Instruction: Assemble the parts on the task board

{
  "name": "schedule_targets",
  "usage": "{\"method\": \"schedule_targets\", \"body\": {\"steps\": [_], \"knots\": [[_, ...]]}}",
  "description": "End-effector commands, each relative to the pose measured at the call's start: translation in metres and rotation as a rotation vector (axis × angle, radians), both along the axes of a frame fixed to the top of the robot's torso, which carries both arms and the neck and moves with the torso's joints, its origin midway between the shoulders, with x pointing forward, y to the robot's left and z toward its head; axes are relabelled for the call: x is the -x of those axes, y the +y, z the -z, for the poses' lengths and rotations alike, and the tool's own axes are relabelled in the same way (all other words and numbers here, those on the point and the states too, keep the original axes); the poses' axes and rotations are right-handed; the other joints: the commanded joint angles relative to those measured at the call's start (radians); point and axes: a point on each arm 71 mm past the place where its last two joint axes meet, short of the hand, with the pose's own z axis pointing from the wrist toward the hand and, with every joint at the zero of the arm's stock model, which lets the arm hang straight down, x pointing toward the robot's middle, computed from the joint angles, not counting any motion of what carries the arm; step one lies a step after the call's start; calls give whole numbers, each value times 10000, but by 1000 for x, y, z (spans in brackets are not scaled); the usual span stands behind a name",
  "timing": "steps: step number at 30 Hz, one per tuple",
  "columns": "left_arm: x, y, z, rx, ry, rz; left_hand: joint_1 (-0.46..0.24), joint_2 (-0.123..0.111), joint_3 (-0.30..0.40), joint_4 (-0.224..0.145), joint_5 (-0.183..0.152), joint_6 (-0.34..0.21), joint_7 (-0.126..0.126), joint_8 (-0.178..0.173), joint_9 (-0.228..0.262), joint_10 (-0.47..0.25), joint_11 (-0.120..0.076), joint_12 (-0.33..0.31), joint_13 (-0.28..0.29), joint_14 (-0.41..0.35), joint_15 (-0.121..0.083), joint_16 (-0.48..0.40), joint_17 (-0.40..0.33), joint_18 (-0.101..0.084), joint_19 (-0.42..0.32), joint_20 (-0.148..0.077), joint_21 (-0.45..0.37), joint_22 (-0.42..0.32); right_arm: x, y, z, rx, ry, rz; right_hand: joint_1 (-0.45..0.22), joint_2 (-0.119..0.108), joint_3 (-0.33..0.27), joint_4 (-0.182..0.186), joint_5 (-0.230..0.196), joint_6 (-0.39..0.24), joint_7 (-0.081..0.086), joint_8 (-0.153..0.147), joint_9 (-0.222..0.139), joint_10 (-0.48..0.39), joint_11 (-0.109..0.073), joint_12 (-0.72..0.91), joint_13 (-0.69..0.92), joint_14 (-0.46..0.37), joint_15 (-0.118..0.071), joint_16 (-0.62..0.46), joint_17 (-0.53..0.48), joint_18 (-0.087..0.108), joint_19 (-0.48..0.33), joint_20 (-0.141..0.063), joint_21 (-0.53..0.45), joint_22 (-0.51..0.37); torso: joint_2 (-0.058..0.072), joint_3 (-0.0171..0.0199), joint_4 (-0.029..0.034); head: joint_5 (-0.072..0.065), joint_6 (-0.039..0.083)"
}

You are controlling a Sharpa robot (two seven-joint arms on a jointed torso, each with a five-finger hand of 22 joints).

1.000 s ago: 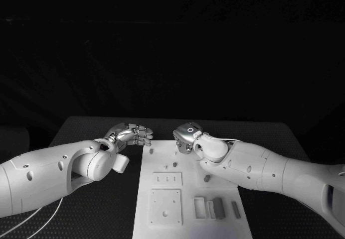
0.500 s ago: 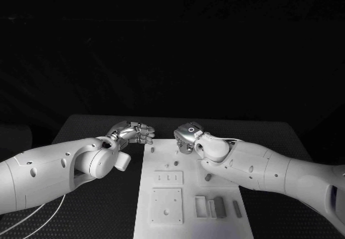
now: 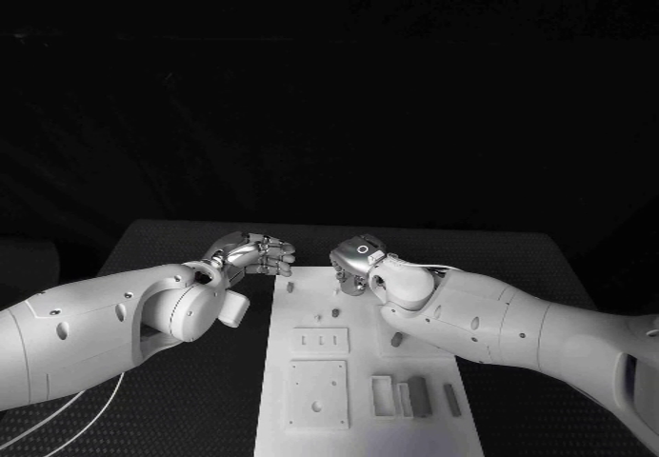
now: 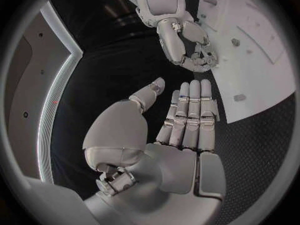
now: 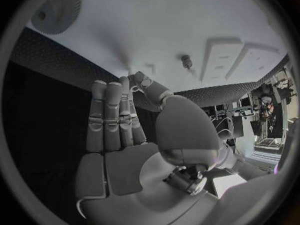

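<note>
Head view has both arms reaching to the far end of the board, a white plate lying lengthwise on the black counter. The left hand hovers just off the board's far left corner; in the left wrist view its fingers lie straight and side by side, thumb apart, holding nothing. The right hand is over the board's far edge. In the right wrist view its fingers are extended and the thumb tip meets a fingertip near a small peg standing in the board; whether anything is pinched there I cannot tell.

Loose parts lie in a row at the board's near right, well apart from both hands, beside two square plates at its near left.

My judgement: the step in hand is work at the far pegs, early in the assembly. The next move calls for a careful fingertip pinch on a small piece, kept upright.
</note>
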Motion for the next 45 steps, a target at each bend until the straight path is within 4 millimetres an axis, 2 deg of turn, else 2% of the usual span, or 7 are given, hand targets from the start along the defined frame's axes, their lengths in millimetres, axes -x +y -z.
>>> {"method": "schedule_targets", "body": {"steps": [1,18,27,38,45], "knots": [[0,-3,-2,73,-66,208,-75,-9,-46,-12,39,-12,36,-32,-16,-1,49,-43,10,-17,61,-67,15,-14,-40,-29,-36,12,0,1,2,140,105,-65,66,11,73,8,39,347,-287,41,287,42,-2,-51,-12,10,-61,39,5,68,19,-70,63,263,0,-5,10,0,-11],[0,-5,-4,80,-85,254,-84,-12,-48,-8,38,-13,38,-38,-17,4,50,-59,14,-16,63,-81,28,-15,-41,-26,-40,17,-1,4,3,139,90,-99,60,19,76,8,39,347,-285,30,286,46,0,-65,-22,2,-59,49,1,68,4,-74,96,261,3,-8,9,36,-12],[-2,-6,-4,73,-98,262,-89,-11,-49,-5,38,-14,39,-41,-17,6,51,-69,17,-17,64,-89,35,-15,-43,-25,-43,19,-3,2,2,86,-10,-38,59,24,79,8,39,347,-284,24,286,48,1,-72,-27,-2,-58,53,-1,68,-4,-74,111,260,18,-15,-16,36,18],[-2,-6,-4,65,-79,263,-91,-10,-48,-4,38,-16,40,-45,-17,7,52,-79,19,-18,65,-99,43,-15,-45,-25,-46,21,-3,4,3,136,30,-47,66,28,84,5,39,350,-285,20,286,53,0,-78,-32,-5,-59,59,-2,68,-11,-77,129,260,16,-5,3,18,-14],[-2,-6,-3,67,-60,287,-91,-13,-49,-5,38,-17,40,-48,-17,8,53,-87,20,-19,66,-105,48,-15,-47,-24,-49,23,-6,2,4,76,184,24,59,37,90,9,39,325,-273,-5,282,31,14,-113,-53,-22,-48,65,-11,68,-40,-75,163,256,4,-10,-5,24,-21]]}}
